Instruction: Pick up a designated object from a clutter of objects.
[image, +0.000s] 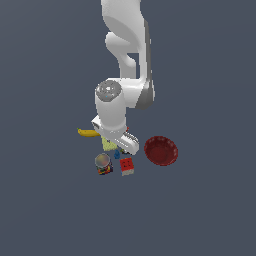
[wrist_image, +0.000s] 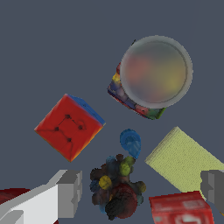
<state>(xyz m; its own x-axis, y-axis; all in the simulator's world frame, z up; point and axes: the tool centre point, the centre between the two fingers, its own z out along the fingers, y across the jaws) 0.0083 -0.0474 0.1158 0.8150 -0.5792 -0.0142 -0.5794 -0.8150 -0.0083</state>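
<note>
The designated object, a tiny bright-blue piece (wrist_image: 131, 142), lies between the red cube (wrist_image: 69, 126), the silver-topped can (wrist_image: 155, 74) and the pale yellow block (wrist_image: 181, 159), touching the dark lump (wrist_image: 117, 188). In the exterior view the blue piece (image: 117, 153) shows just below my gripper (image: 121, 145). My gripper (wrist_image: 140, 190) is open and hovers above the clutter. Its grey fingers (wrist_image: 68, 192) stand wide apart, with the dark lump and a red packet (wrist_image: 181, 208) under the gap. The blue piece lies just outside the line between the fingers.
A red bowl (image: 161, 150) stands on the exterior view's right of the clutter. A yellow banana (image: 88, 132) lies on its left, behind the pale yellow block (image: 108, 145). The can (image: 103, 163) and red cube (image: 127, 166) sit nearest the camera.
</note>
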